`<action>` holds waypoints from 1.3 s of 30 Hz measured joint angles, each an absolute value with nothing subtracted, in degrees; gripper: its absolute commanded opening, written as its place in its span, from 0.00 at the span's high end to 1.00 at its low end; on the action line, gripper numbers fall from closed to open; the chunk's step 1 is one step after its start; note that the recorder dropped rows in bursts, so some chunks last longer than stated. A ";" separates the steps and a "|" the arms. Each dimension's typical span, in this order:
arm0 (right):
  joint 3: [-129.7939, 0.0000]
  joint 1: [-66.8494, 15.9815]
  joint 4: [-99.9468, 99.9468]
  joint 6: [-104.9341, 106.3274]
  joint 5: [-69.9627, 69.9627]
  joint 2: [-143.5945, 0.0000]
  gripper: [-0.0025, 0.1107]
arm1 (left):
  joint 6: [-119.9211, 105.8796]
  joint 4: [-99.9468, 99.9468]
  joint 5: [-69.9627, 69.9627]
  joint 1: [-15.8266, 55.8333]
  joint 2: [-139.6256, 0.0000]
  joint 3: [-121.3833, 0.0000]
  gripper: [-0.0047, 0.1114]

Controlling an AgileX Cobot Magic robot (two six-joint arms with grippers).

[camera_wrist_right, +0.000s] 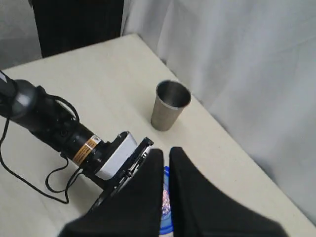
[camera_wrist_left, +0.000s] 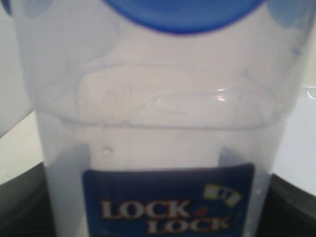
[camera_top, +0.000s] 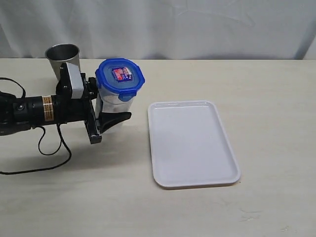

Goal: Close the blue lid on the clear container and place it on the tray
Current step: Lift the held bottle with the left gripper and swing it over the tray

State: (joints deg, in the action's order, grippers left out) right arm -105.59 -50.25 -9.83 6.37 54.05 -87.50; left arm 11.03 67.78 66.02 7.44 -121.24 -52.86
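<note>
Furthest left, just behind the body of the left gripper: a tapered steel tumbler cup, untouched. Between that gripper's black fingers, spread wide and seemingly bearing on both of its sides: the tall clear plastic cylindrical container, upright, held up off the table, long axis vertical and crosswise to the fingers. Seated on its mouth: the roundish blue plastic lid, sticker up; flaps snapped down or not, impossible to tell. Up high and off to one side of the lid, outside the exterior view: the right gripper, fingers pressed together, pinching nothing, tips aimed more sideways than down. Beyond the left fingertips, near the container but apart from it: the flat white rectangular plastic tray, nothing on it. Judged nearer for the carry: the left arm, astride the container, with only a short sideways shift toward the tray.
</note>
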 measured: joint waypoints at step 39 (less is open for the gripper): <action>-40.49 -50.25 -24.29 -9.95 15.66 -31.42 0.94 | -3.47 94.19 -28.37 45.31 -110.84 -69.38 0.96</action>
